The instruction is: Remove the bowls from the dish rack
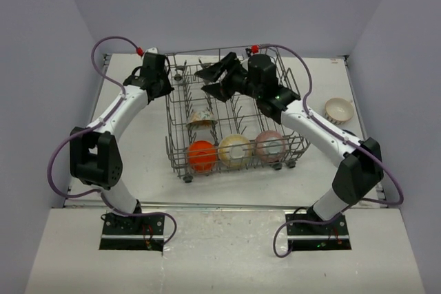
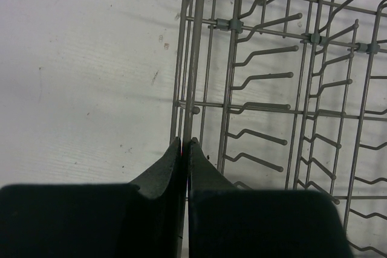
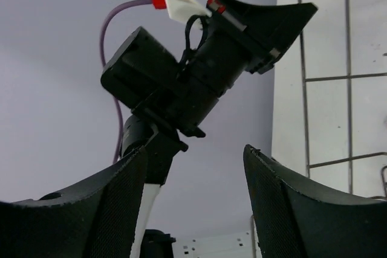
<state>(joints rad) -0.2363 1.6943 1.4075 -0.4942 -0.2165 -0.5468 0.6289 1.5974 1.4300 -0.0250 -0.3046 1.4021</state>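
Top external: right pincer (image 1: 212,80) open, empty, over far end of dish rack (image 1: 169,118); patterned bowl (image 1: 201,116) sits just nearward below it, right arm closest; left pincer (image 2: 184,144) shut at rack's left rim.

- grey rack (image 1: 176,135)
- orange bowl (image 1: 202,155), cream bowl (image 1: 235,149), pink bowl (image 1: 271,144)
- whitish patterned bowl (image 1: 201,116) nearest the right jaws
- black jaws
- white worktop (image 2: 78,89)
- purple cables (image 1: 110,40)

Even, soft light; sharp focus.
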